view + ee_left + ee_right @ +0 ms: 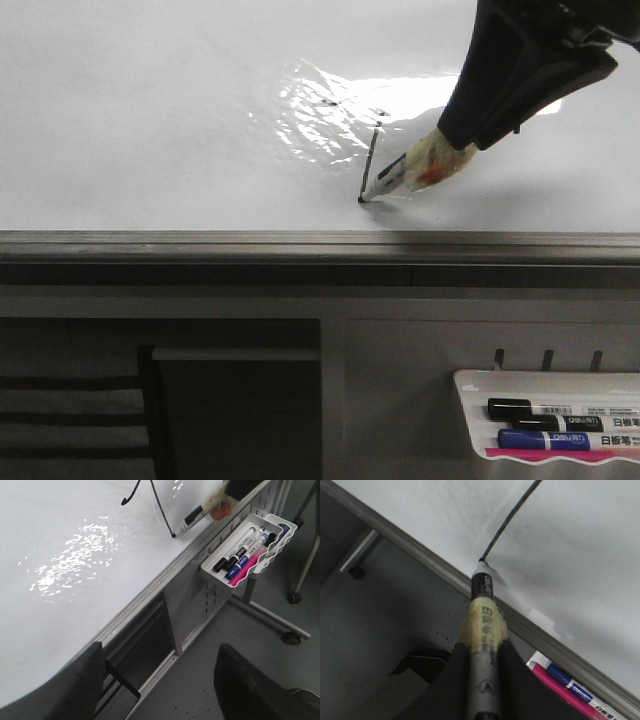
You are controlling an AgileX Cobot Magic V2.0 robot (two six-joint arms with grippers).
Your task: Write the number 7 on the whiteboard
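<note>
1. Glossy white whiteboard (150, 130) fills the far half of the scene, with a grey rail along its near edge and a wrinkled glare patch.
2. The right gripper (482, 650) is clamped on a marker (395, 175), its tip touching the board just beyond the rail.
3. The number 7 (371, 160) sits right of centre: a thin slanted downstroke ending at the tip, a short hooked top stroke.
4. The marker looks light, rigid and slippery; the taped mid-barrel is the hold.
5. The left gripper (165, 690) appears open, holding nothing.
6. A tray (470, 420) of spare markers hangs near right.
</note>
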